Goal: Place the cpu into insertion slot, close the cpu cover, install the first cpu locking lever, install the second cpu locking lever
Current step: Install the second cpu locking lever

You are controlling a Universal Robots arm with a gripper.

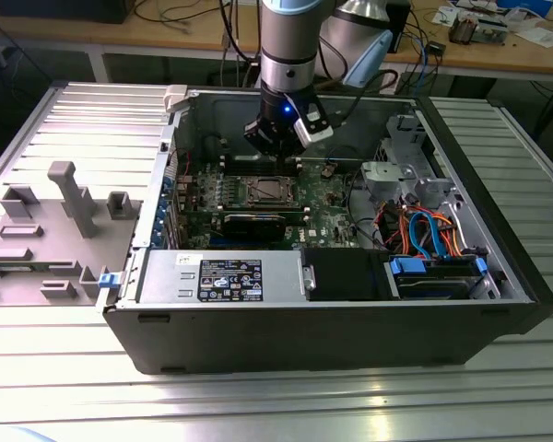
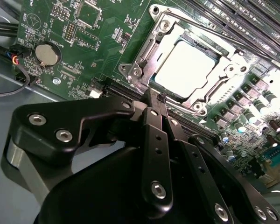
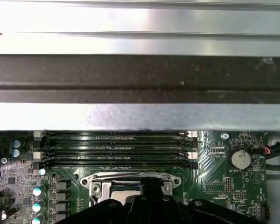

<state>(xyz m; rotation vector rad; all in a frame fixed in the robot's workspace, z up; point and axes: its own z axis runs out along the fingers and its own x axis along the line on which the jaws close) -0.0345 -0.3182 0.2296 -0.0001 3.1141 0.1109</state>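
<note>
End effector (image 2: 157, 95) poised at the socket's edge, chip already seated.

Exterior view: your arm hangs inside the open computer case (image 1: 498, 276), just above the insertion slot (image 1: 269, 191). Second wrist view: you see the cpu (image 2: 185, 70) lying in the slot with the cpu cover (image 2: 214, 91) closed around it; the fingers are pressed together, holding nothing, tips just beside the frame's corner. First wrist view: memory slots (image 3: 114, 149) run close behind the socket. My guess: a slightly skewed push could slip off a lever and scrape the green board.
</note>
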